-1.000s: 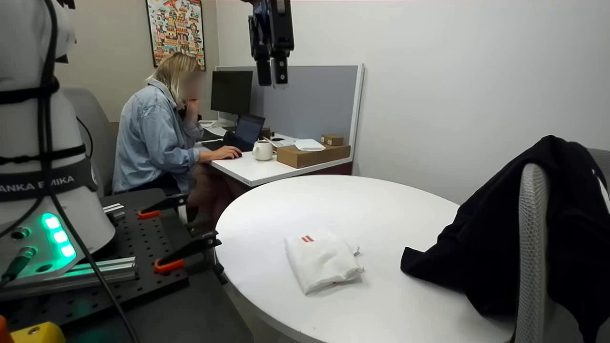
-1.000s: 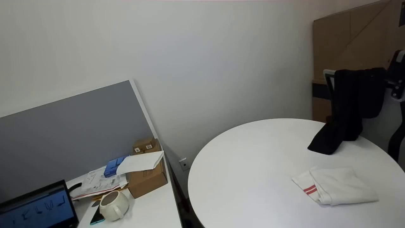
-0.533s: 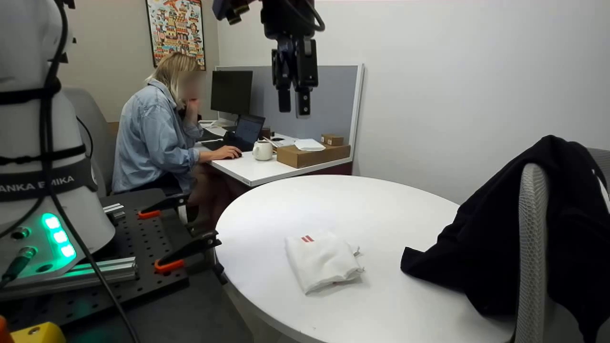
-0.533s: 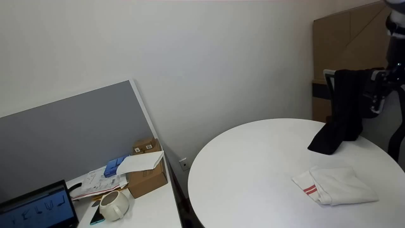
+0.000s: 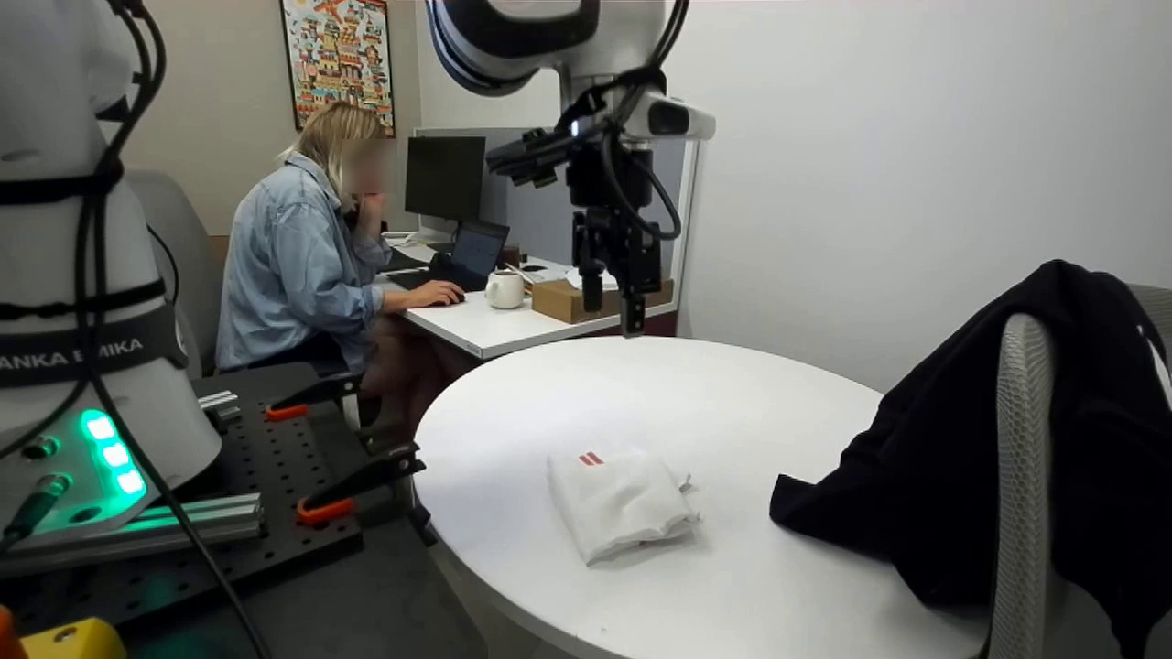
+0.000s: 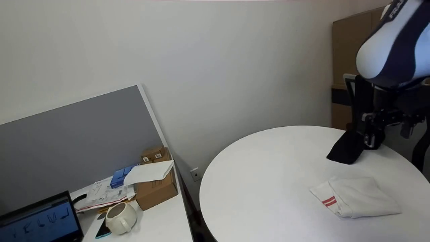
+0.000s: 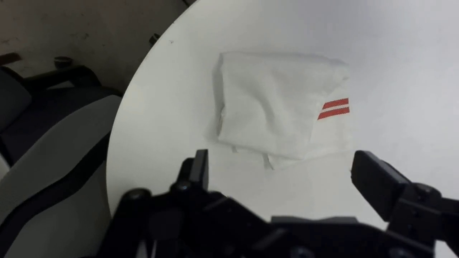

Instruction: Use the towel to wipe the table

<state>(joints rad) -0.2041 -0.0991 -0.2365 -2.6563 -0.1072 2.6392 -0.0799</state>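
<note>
The white towel with two red stripes lies folded on the round white table. It shows in both exterior views (image 5: 624, 505) (image 6: 366, 198) and in the wrist view (image 7: 269, 104). The table also shows in both exterior views (image 5: 760, 403) (image 6: 255, 181) and in the wrist view (image 7: 154, 118). My gripper (image 5: 613, 311) is in the air above the table, pointing down, apart from the towel. In the wrist view the gripper (image 7: 282, 159) has its fingers wide apart with nothing between them, and the towel lies beyond the fingertips.
A chair with a black garment (image 5: 925, 476) stands at the table; the garment's end (image 6: 347, 149) rests on the tabletop. A person (image 5: 293, 238) sits at a desk beside the table. The desk holds a mug (image 5: 504, 289), a laptop and a cardboard box (image 5: 586, 300). Clamps (image 5: 366, 480) hold the robot's base plate.
My gripper has come down towards the table and moved right in an exterior view. More of the arm has come into both exterior views. The towel has not moved.
</note>
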